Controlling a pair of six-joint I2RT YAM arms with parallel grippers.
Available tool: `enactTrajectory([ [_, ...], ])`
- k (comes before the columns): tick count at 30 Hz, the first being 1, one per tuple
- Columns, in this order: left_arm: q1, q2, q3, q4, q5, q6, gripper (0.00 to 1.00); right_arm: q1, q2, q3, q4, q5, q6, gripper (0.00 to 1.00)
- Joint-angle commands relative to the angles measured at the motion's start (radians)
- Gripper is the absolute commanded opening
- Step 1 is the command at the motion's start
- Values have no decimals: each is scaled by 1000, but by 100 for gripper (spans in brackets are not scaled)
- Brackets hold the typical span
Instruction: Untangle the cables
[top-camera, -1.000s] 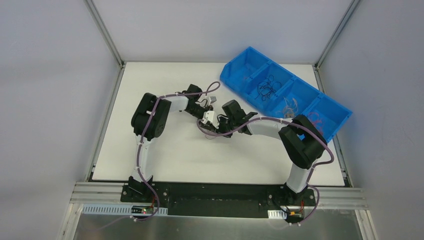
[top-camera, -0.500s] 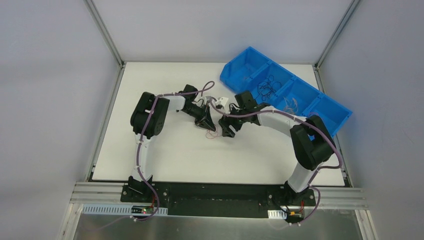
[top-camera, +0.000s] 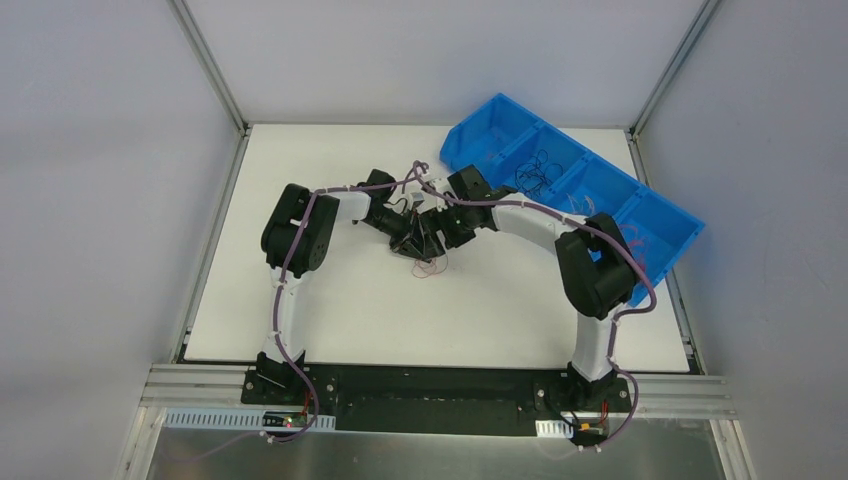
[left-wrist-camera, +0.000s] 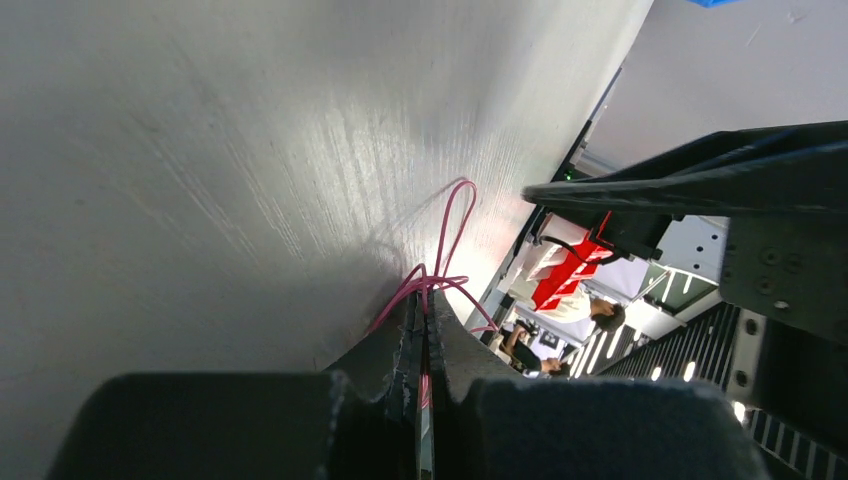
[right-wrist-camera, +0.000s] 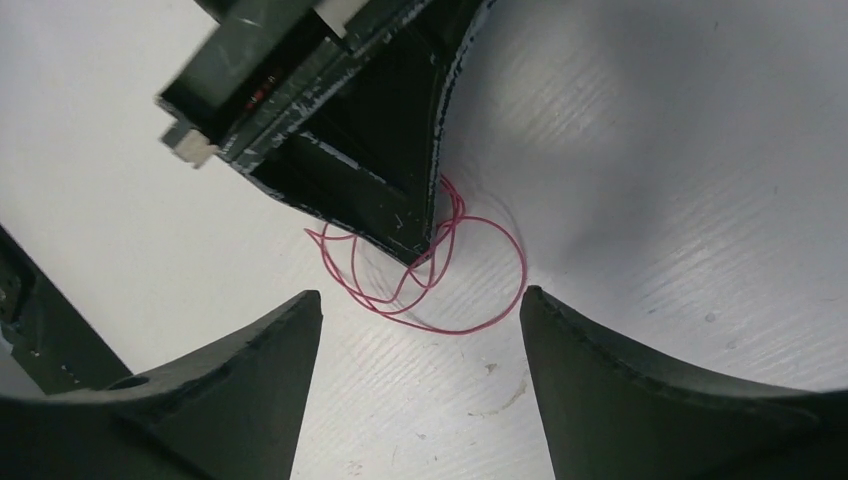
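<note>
A thin pink cable (right-wrist-camera: 470, 325) lies in loose loops on the white table (top-camera: 330, 300). My left gripper (left-wrist-camera: 425, 298) is shut on one end of it, the strand pinched between the pads while loops (left-wrist-camera: 447, 235) spill out past the tips. In the top view the left gripper (top-camera: 412, 243) points down at the pink cable (top-camera: 430, 267). My right gripper (right-wrist-camera: 420, 300) is open just above the loops, with nothing between its fingers. It faces the left gripper's fingers (right-wrist-camera: 395, 190). From above, the right gripper (top-camera: 434, 238) sits close beside the left one.
A blue bin (top-camera: 470, 150) with several compartments lies diagonally at the back right. It holds dark cables (top-camera: 535, 175), pale ones (top-camera: 580, 207) and reddish ones (top-camera: 640, 245). Metal frame rails border the table.
My right gripper opened wide and swung away, then back in beside the left gripper, over the pink loops. The left gripper stayed shut on the pink cable and barely moved.
</note>
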Motion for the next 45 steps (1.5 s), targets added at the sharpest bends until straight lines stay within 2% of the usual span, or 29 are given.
enactTrajectory([
  [1,12,25,-12,11,-63,10,0,26,27,3,-47,104,4,74],
  [8,12,22,-11,11,-61,10,0,79,78,-15,-44,279,-83,60],
  [12,11,14,-12,11,-62,10,0,86,105,-19,-47,365,-74,46],
  [15,10,8,-17,12,-65,9,0,87,113,-17,-50,362,-70,35],
  [20,10,-28,-14,12,-74,13,0,102,157,38,-126,371,-74,0],
  [21,13,-45,-17,12,-76,15,2,102,162,47,-141,373,-73,0],
  [24,34,-110,-40,12,-72,21,20,92,128,32,-139,363,-88,0],
  [26,65,-157,-60,15,-56,27,28,74,88,17,-127,337,-100,0],
  [33,176,-358,-122,35,45,34,48,6,-57,3,-63,215,-105,0],
  [41,352,-478,-192,36,-7,0,52,-70,-129,161,-68,158,-60,0],
  [45,365,-524,-222,35,-27,-8,52,-136,-91,327,-74,138,-36,0],
])
